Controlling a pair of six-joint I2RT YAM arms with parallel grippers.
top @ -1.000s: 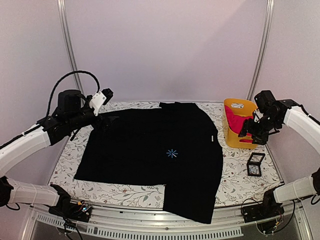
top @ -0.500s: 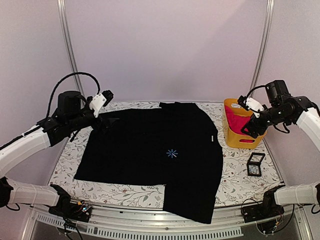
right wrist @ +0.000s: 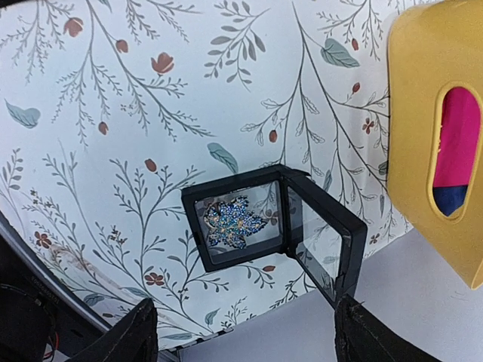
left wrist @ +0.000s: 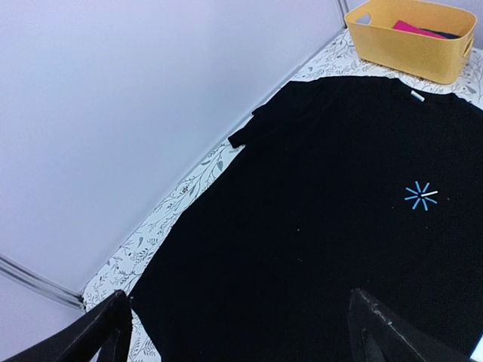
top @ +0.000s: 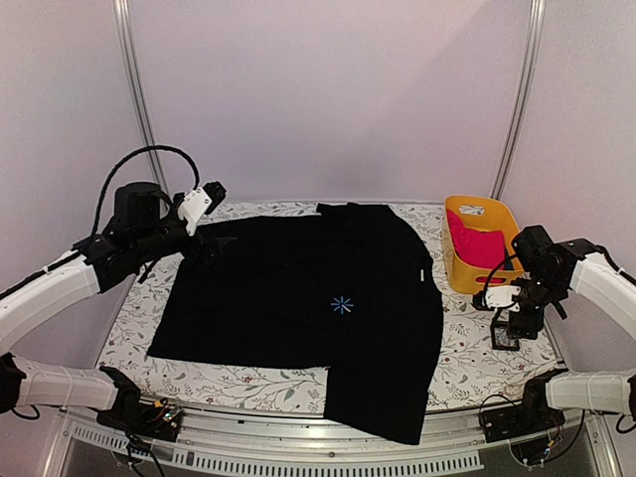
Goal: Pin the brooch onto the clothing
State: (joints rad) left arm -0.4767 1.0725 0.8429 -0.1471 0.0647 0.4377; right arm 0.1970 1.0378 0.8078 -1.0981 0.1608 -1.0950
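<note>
The brooch [right wrist: 235, 220], a sparkly blue-and-gold leaf shape, lies inside a small black square frame case [right wrist: 234, 185] whose clear lid stands open to its right. My right gripper [right wrist: 245, 341] is open and empty, hovering above the case with its fingers apart on either side of it; in the top view it [top: 509, 316] partly hides the case [top: 505, 338]. The black shirt [top: 298, 288] lies spread flat, its blue asterisk print [top: 342, 305] on the chest. My left gripper [top: 204, 243] is open and empty over the shirt's [left wrist: 317, 226] far left hem corner.
A yellow basket [top: 459, 260] holding a pink garment [top: 475, 243] stands at the back right, just beyond the case; it also shows in the right wrist view [right wrist: 430, 113]. The floral tablecloth [top: 467, 358] ends close to the case on the right.
My right arm swung from above the yellow basket down and nearer, and now hangs over the black frame case. The left arm has hardly moved.
</note>
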